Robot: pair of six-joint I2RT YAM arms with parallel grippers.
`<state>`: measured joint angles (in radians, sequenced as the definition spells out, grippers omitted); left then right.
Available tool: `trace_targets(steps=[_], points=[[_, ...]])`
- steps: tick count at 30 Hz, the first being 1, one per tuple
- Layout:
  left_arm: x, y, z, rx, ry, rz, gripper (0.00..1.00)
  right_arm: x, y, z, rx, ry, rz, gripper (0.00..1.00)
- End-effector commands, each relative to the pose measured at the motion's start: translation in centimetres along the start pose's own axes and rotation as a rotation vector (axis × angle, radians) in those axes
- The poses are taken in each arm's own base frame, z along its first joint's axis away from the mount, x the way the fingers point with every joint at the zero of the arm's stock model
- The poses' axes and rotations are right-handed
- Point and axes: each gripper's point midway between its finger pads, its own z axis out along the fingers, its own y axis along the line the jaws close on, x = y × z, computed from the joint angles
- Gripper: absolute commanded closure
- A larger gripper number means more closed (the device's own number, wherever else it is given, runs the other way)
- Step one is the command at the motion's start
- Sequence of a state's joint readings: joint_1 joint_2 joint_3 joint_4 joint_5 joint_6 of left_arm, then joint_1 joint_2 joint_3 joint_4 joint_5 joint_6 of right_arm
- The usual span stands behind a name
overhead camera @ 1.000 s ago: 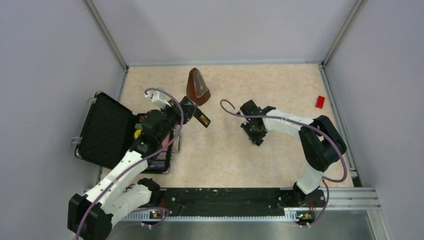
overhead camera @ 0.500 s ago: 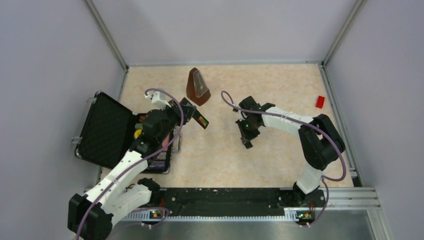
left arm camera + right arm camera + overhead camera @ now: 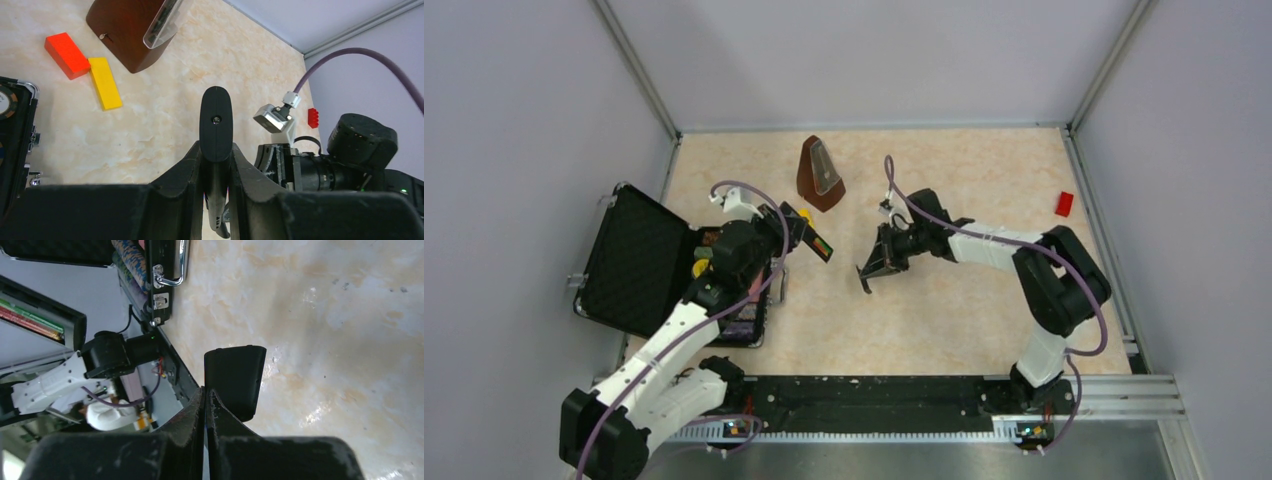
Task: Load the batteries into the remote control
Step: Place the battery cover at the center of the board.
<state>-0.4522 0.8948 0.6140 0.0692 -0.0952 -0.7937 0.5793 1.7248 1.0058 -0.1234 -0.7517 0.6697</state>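
Note:
My left gripper (image 3: pixel 805 231) is shut on the remote control (image 3: pixel 816 241) and holds it above the table, its open back facing up. The green and red batteries (image 3: pixel 823 246) lie in its compartment. In the left wrist view the remote (image 3: pixel 216 122) stands end-on between my fingers (image 3: pixel 186 165). My right gripper (image 3: pixel 879 262) is shut on a thin flat black cover (image 3: pixel 867 274), a short way right of the remote. In the right wrist view the cover (image 3: pixel 235 380) sticks out past the closed gripper (image 3: pixel 206 392), and the batteries (image 3: pixel 31 322) show at the far left.
An open black case (image 3: pixel 639 262) lies at the left, under my left arm. A brown metronome (image 3: pixel 819 175) stands at the back. A red block (image 3: pixel 66 55) and a yellow block (image 3: pixel 105 82) lie beside it. A small red block (image 3: pixel 1064 203) lies far right.
My right gripper has swung left towards the remote, carrying the black cover up off the table. My left gripper with the remote has shifted slightly left.

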Motion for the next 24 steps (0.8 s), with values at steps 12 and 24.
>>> trace_targets(steps=[12,24], points=[[3.7,2.8,0.7,-0.051,0.108,0.022,1.0,0.0,-2.2,3.7,-0.168,0.063,0.165,1.0],[5.9,3.5,1.7,-0.052,0.176,0.014,1.0,0.7,-6.7,2.5,-0.101,0.039,0.194,1.0]])
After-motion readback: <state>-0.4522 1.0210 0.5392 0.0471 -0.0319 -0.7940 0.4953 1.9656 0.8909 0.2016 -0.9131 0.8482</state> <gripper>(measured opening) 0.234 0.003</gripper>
